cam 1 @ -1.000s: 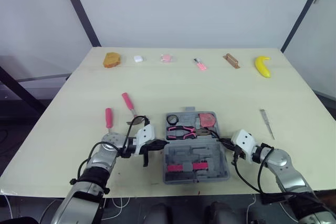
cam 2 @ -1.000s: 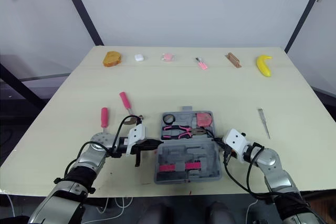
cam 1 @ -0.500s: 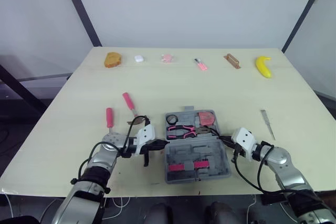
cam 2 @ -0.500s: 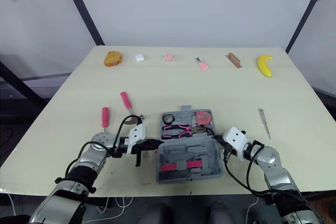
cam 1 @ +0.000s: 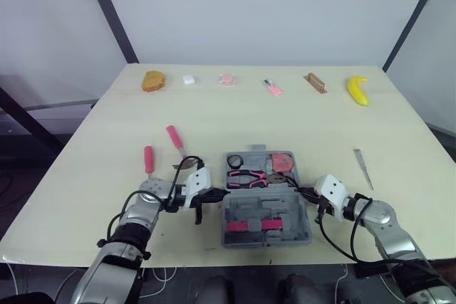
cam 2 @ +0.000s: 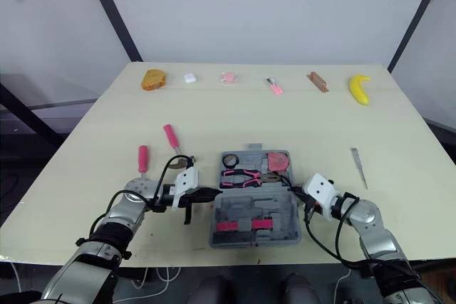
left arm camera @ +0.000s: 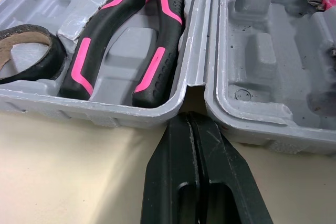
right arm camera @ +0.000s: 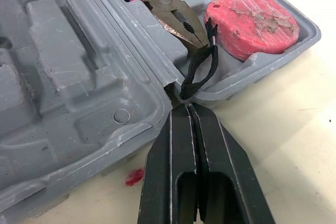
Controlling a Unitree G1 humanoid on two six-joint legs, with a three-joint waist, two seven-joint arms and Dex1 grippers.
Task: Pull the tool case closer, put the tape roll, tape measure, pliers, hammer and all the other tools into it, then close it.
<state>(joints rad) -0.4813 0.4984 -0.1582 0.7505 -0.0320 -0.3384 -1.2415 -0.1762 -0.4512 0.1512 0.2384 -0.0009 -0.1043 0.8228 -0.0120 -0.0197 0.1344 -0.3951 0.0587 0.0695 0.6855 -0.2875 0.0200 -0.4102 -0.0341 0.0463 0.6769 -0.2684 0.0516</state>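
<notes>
Almost nothing has changed over the last second. Your left gripper [left arm camera: 190, 129] and right gripper [right arm camera: 189, 116] are still parked at the two ends of the case [cam 1: 267, 208], and the case has at most squared itself a touch without coming any nearer. Both pairs of jaws are pressed together and pinch nothing. Each closed tip is poked into the notch at the hinge line, where the two halves meet, the left one at the case's left end and the right one at its right end. I read that as the pull being finished or stalled. The case already lies at the middle of the table's [cam 1: 285, 119] front edge, so you probably gain little by dragging further, and loading looks like the next step. The case lies fully open and flat, with its tray half toward the table's middle and its lid half toward the front edge. It is moulded grey plastic, scuffed and dusty. In the tray the pliers [left arm camera: 126, 40] sit in their recess, with the tape roll [left arm camera: 26, 51] beside them toward the left end. The tape measure [right arm camera: 252, 22] sits at the right end, its black strap hanging over the rim by your right fingertips. Outside the case, two pink-handled tools, one of them the hammer, lie left of it, and a slim grey tool [cam 1: 363, 167] lies well apart toward the right edge.
</notes>
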